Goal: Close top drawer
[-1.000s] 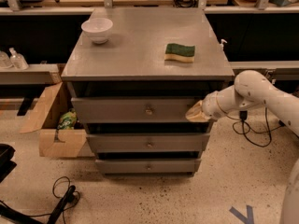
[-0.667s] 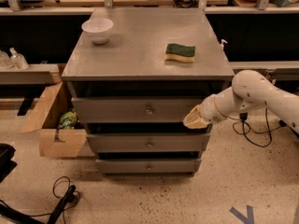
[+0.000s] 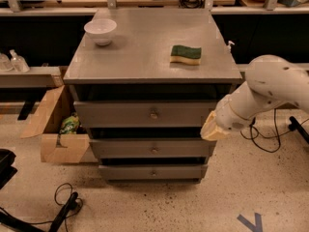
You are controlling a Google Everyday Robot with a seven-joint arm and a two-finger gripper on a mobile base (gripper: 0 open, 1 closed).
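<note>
The top drawer is the tallest grey front of three in the cabinet, with a small round knob at its centre. It stands slightly pulled out, with a dark gap between it and the cabinet top. My gripper, on a white arm coming in from the right, is at the right end of the top drawer's front, near its lower corner. I cannot tell whether it touches the front.
A white bowl and a green-and-yellow sponge lie on the cabinet top. Two shorter drawers sit below. An open cardboard box stands on the floor at left. Cables lie on the floor at right and lower left.
My gripper has moved up and a little right near the right end of the top drawer's front. The drawer front shows no clear movement.
</note>
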